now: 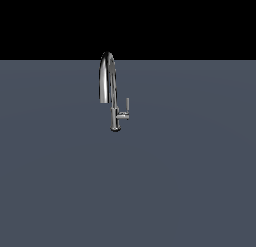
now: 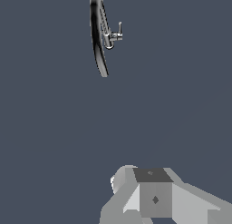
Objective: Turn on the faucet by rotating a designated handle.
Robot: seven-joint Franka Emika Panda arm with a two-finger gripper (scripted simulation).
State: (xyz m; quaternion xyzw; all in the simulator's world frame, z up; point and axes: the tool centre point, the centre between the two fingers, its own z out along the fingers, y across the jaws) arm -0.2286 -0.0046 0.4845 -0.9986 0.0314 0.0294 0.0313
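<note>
The faucet (image 1: pixel 108 88) stood alone on the grey worktop (image 1: pixel 190 181), its handle (image 1: pixel 125 111) jutting sideways from the stem toward the exterior view's right, bar upright. The gripper (image 2: pixel 154 198) sat well apart from the faucet; whether it was apart or together I cannot tell.

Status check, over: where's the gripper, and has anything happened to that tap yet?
Gripper not in exterior view; wrist view doesn't show open or shut. Faucet upright, handle untouched, nothing touching it. Nothing in the way.
</note>
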